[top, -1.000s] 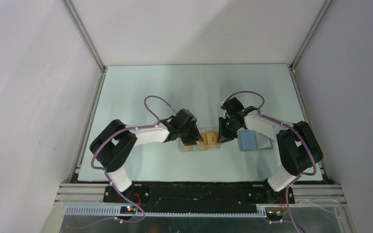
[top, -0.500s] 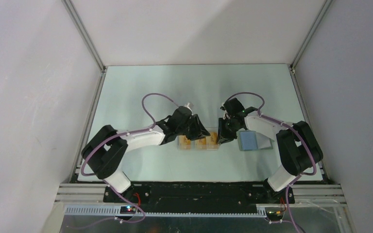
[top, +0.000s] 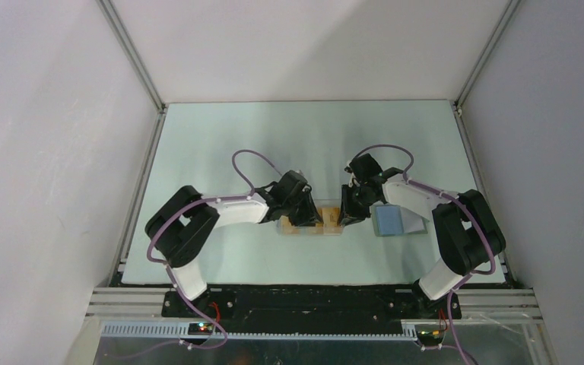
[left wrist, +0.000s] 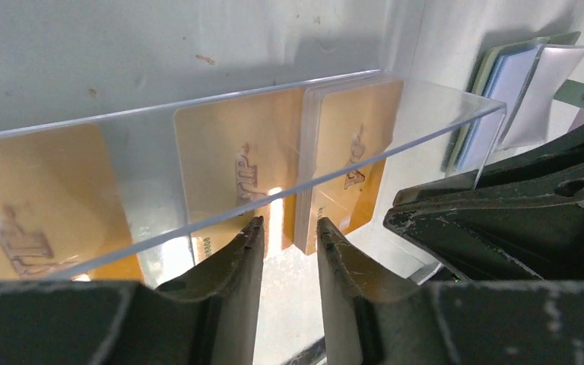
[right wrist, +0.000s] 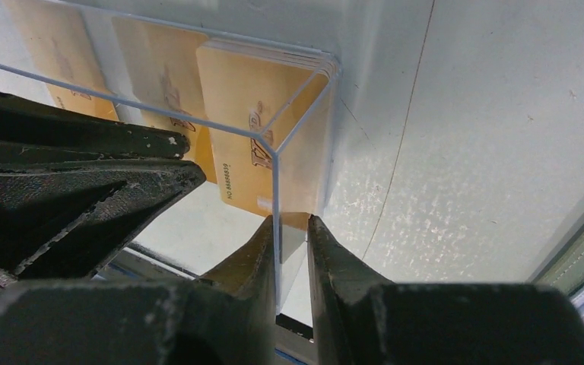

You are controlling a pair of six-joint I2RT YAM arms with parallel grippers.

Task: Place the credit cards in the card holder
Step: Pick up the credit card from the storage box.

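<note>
Several orange-tan credit cards (top: 331, 214) lie in a clear plastic box (top: 313, 230) at mid-table. In the left wrist view a stack (left wrist: 353, 144) lies at the box's right end, with single cards (left wrist: 228, 163) to its left. The grey-green card holder (top: 390, 220) lies open to the right of the box, light blue side up, and its snap tab (left wrist: 582, 95) shows. My left gripper (top: 306, 219) (left wrist: 289, 228) is narrowly open inside the box, with the stack's corner just beyond its tips. My right gripper (top: 342, 217) (right wrist: 293, 222) is shut on the box's right end wall (right wrist: 277, 190).
The two grippers are close together over the box; the left one's black body (right wrist: 68, 175) fills the left of the right wrist view. The pale green table (top: 304, 137) is walled by white panels and metal rails on both sides.
The left gripper rose and swung back half a second ago. It has now come down again into the box by the right-hand cards. The right arm and the box have not moved.
</note>
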